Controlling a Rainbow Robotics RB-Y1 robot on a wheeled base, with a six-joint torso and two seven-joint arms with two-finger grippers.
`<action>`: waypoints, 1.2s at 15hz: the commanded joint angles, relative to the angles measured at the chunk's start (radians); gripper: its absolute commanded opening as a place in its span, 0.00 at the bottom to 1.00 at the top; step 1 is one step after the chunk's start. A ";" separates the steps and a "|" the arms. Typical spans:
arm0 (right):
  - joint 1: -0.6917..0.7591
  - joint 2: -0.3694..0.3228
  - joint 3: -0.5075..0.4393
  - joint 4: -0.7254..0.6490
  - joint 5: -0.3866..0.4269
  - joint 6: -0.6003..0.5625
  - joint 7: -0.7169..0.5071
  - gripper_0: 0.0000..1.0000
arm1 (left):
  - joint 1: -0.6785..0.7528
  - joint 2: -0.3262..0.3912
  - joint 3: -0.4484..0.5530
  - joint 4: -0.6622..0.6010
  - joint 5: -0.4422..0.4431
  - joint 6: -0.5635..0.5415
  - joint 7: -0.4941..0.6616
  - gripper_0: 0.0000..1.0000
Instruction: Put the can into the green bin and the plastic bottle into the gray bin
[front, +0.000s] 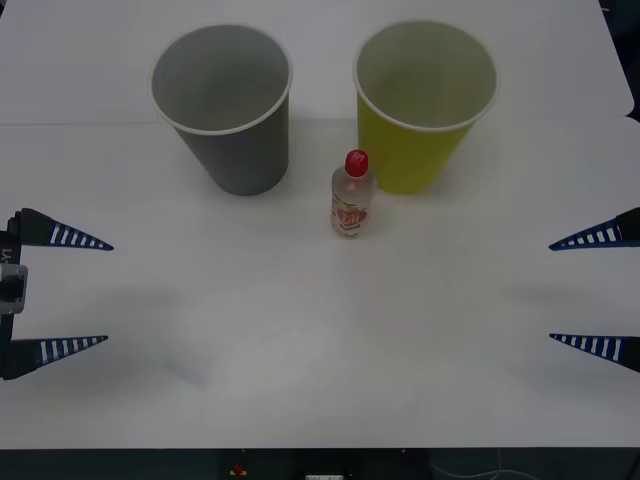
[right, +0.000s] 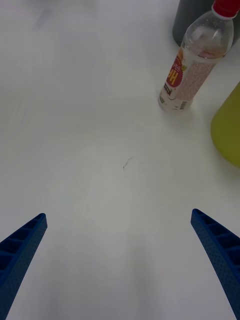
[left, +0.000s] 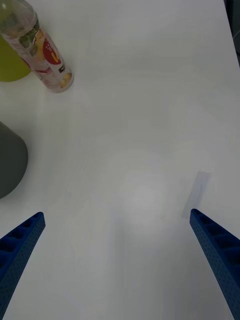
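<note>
plastic bottle (front: 351, 196) stood upright on table (front: 320, 350), between gray bin (front: 228, 105) and green bin (front: 424, 100) | left gripper (front: 60, 292) spread, at table's left edge, well apart from bottle | right gripper (front: 597, 290) spread, at right edge, equally far

One gray bin (front: 222, 105), one green bin (front: 425, 100), one plastic bottle (front: 351, 196), two claws

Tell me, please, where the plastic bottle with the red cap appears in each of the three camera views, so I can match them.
Front view: the plastic bottle stands upright at centre, just in front of the gap between the gray bin and the green bin.
Right wrist view: upper right, leaning in the picture, cap toward the corner.
Left wrist view: upper left, cap cut off.
Shared landmark: the green bin's yellow-green wall beside the bottle.
</note>
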 joint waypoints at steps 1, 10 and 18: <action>0.004 -0.001 -0.005 0.004 -0.001 0.002 0.001 1.00 | 0.000 0.000 0.000 0.000 0.000 0.000 0.000 1.00; 0.019 0.050 -0.030 0.001 -0.014 0.018 0.012 1.00 | 0.000 0.000 0.000 0.000 0.000 0.000 0.000 1.00; 0.042 0.125 0.131 0.001 -0.027 0.232 0.043 1.00 | 0.000 0.000 0.000 0.000 0.000 0.000 0.000 1.00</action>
